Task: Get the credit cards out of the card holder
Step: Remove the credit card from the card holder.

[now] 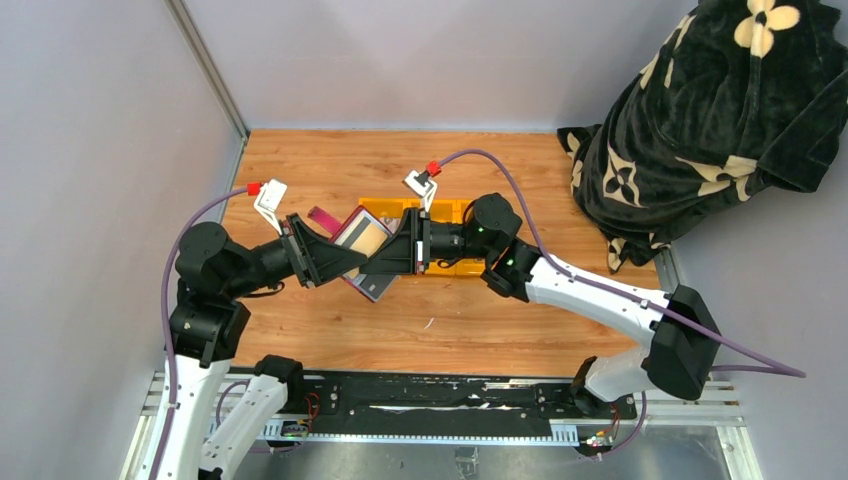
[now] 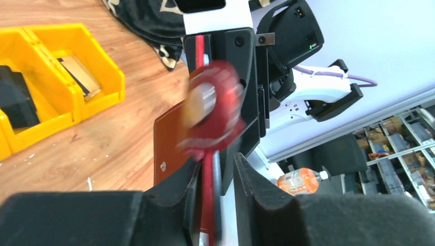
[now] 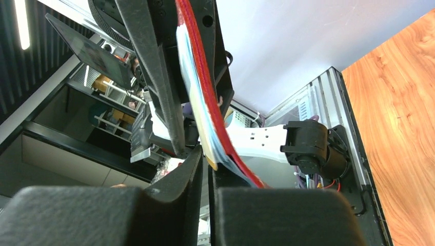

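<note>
The maroon card holder (image 1: 322, 216) hangs open above the table between both arms. My left gripper (image 1: 345, 262) is slightly open around it; in the left wrist view its red edge (image 2: 208, 205) runs between my fingers (image 2: 218, 161). A tan-gold card (image 1: 368, 238) sits in the holder, with grey sleeves (image 1: 372, 288) below it. My right gripper (image 1: 385, 255) meets the holder from the right. In the right wrist view its jaws (image 3: 206, 161) are almost closed, pinching the tan card's corner (image 3: 208, 153) beside the holder's red cover (image 3: 231, 153). A dark card (image 2: 15, 102) and another card (image 2: 77, 74) lie in the tray.
The yellow three-compartment tray (image 1: 445, 212) stands just behind my right gripper and shows in the left wrist view (image 2: 102, 92). A black flowered blanket (image 1: 700, 120) is heaped at the table's back right. Grey walls close the left and back sides.
</note>
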{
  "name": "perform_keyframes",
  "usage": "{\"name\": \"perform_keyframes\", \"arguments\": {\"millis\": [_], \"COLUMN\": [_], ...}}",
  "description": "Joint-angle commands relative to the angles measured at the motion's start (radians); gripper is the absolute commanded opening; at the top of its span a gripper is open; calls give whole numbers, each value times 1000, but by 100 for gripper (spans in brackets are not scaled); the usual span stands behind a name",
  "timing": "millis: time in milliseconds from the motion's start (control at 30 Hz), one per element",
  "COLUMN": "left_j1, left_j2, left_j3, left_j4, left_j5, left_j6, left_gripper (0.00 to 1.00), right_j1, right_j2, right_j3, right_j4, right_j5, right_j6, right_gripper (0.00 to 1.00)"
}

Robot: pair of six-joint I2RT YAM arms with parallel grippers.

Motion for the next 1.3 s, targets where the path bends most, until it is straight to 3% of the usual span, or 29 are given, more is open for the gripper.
{"name": "perform_keyframes", "arguments": {"millis": [0, 67, 167, 400, 633, 833, 1267], "left_j1": [-1, 1, 4, 20, 31, 36, 42], "left_j2": [-12, -14, -14, -10, -9, -12, -7], "left_j3": [-2, -3, -5, -3, 5, 10, 26], "left_j4": [43, 57, 80, 113, 122, 115, 107], "left_j5": [70, 81, 88, 89, 86, 72, 64], "left_j6": [-70, -89, -116, -160, -176, -166, -173], "left_gripper": [33, 38, 38, 24, 20, 0, 0], "right_j1": [13, 13, 13, 13, 11, 11, 11], "right_j2": [1, -2, -12, -35, -62, -73, -106], "right_j3": [-25, -35, -51, -92, -131, -128, -173], "right_j4": [123, 144, 151, 147, 143, 125, 115], "right_j5": [52, 49, 53, 63, 69, 65, 85], "right_j6": [38, 48, 48, 42, 39, 29, 27], "right_gripper": [7, 4, 0, 0, 0, 0, 0]}}
